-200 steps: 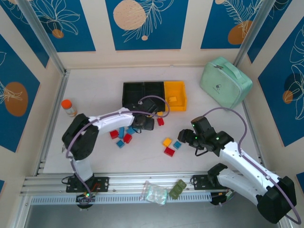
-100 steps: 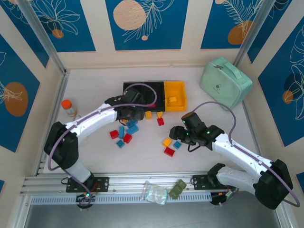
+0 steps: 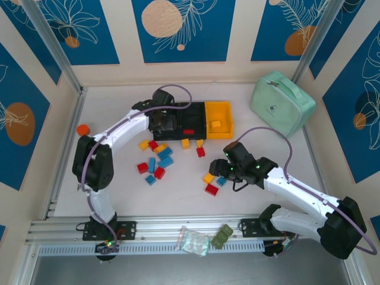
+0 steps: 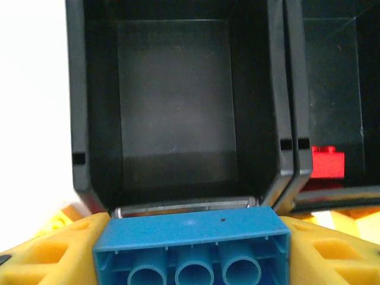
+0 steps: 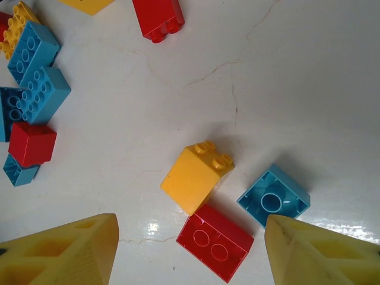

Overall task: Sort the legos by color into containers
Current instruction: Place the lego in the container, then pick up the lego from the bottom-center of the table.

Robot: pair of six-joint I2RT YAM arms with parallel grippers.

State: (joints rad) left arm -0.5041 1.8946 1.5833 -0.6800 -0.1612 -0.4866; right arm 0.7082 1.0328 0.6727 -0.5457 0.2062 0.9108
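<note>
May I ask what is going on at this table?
The two arms are sorting Lego bricks by colour. The left arm holds a blue brick in its jaws above the empty left black bin. The middle black bin has a red brick, the yellow bin a yellow brick. The right arm hovers, jaws open, above a loose yellow brick on the table.

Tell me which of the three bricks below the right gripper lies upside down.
The blue brick: its hollow underside faces up. The yellow brick shows its studs.

glossy plastic bricks (image 5: 196,178); smooth black plastic bins (image 4: 249,89); shiny table (image 5: 309,77)
</note>
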